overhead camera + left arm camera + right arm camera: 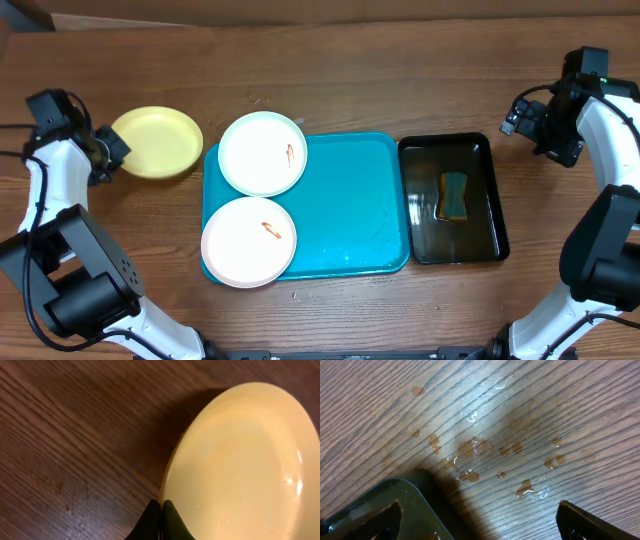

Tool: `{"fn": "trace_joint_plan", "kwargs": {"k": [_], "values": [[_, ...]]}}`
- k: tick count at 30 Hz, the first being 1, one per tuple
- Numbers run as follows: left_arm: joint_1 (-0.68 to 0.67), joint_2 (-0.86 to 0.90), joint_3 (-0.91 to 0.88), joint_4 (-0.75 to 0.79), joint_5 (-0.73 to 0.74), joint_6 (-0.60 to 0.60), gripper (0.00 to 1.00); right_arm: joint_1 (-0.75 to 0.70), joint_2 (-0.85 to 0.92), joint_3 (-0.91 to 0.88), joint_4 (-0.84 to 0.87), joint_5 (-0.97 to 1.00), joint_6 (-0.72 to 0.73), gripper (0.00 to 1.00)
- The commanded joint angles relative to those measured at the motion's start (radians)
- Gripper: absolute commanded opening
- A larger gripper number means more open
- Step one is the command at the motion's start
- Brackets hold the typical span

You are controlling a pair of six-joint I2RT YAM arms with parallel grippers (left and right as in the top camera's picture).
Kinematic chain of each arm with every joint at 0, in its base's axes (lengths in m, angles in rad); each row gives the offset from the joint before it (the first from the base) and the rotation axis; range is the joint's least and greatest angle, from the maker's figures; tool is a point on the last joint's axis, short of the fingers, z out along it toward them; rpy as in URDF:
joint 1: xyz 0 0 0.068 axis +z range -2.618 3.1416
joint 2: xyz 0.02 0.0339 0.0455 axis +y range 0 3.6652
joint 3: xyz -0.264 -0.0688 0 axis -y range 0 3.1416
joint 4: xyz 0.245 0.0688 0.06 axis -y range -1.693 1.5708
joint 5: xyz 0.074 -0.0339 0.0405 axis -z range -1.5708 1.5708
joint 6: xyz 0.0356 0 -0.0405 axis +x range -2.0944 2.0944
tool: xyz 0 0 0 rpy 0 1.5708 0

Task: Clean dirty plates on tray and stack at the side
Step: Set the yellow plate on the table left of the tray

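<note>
One wooden desk [350, 90] carries one turquoise tray [350, 200] and one black tub [500, 240] holding water and one sponge [454, 195]. There are three plates. The far white plate [262, 153] and near white plate [248, 242], both red-smeared, sit on the tray's left side. The yellow plate [157, 142] is held above the desk left of the tray. The left end effector [161, 510], fingers pressed together, sits at the yellow plate's rim. The right end effector [518, 118], spread wide, hangs over the wet desk by the tub's far right corner.

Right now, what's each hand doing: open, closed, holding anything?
Left hand: closed, tips at the yellow plate rim, gripping it.
Right hand: open, empty, over the wet table.
</note>
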Motion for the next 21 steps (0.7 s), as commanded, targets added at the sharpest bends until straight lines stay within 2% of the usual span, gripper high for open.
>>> {"fn": "trace_joint_plan", "kwargs": {"k": [1,2,4,5,6,11,15,21], "values": [[-0.010,-0.011,-0.042,0.033,-0.024,-0.018,0.05,-0.004,-0.009,0.019,0.003,-0.006,0.001,1.00],[-0.010,-0.011,-0.041,0.033,-0.023,-0.017,0.12,-0.004,-0.009,0.019,0.003,-0.006,0.001,1.00],[-0.010,-0.011,-0.037,0.032,-0.012,-0.016,0.38,-0.004,-0.009,0.019,0.003,-0.006,0.001,1.00],[-0.010,-0.011,-0.032,0.027,0.008,-0.015,0.56,-0.004,-0.009,0.019,0.003,-0.006,0.001,1.00],[-0.010,-0.011,-0.023,0.018,0.043,-0.005,0.61,-0.004,-0.009,0.019,0.003,-0.006,0.001,1.00],[-0.026,-0.033,0.083,-0.084,0.266,0.077,0.65,-0.004,-0.009,0.019,0.003,-0.006,0.001,1.00],[-0.093,-0.071,0.159,-0.177,0.355,0.107,0.59,-0.004,-0.009,0.019,0.003,-0.006,0.001,1.00],[-0.276,-0.092,0.162,-0.241,0.294,0.107,0.59,-0.004,-0.009,0.019,0.003,-0.006,0.001,1.00]]}}
